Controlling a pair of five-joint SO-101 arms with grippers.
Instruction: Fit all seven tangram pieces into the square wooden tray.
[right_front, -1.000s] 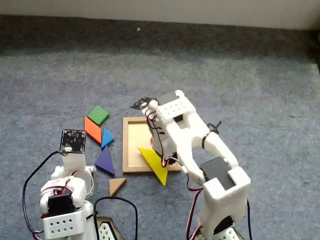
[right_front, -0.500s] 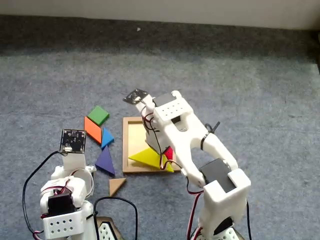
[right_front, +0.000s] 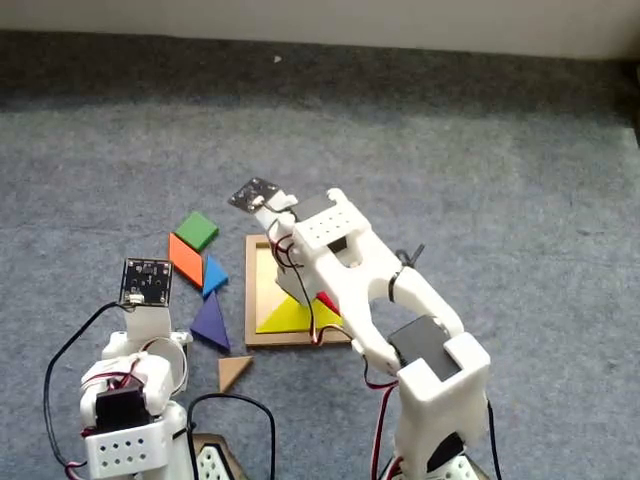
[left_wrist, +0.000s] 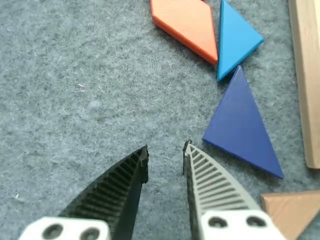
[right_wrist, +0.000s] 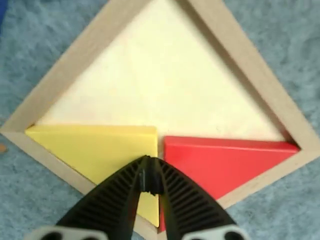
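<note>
The left gripper (left_wrist: 166, 151) hangs over grey carpet (right_front: 480, 150), its claw apart with nothing between the fingers. A tan triangle (left_wrist: 286, 212) lies just beside it, cut off at the edge of the left wrist view. A dark blue triangle (left_wrist: 240, 125) lies close to the pale finger; whether the two touch is hard to make out. Past its apex lies a light blue triangle (left_wrist: 236, 40), edge to edge with an orange parallelogram (left_wrist: 187, 25). A green square (right_front: 197, 229) lies just beyond the parallelogram. All five of these pieces lie on the carpet, outside the wooden tray (right_wrist: 240, 55).

The right gripper (right_wrist: 148, 172) is low over the tray with its claw together, gripping nothing. Its tips sit above the seam between a yellow triangle (right_wrist: 95, 147) and a red triangle (right_wrist: 225, 157) and hide part of it. Both triangles lie flat in the tray along the rim, side by side. From the high view, the right arm covers most of the red triangle and the tray's far side.
</note>
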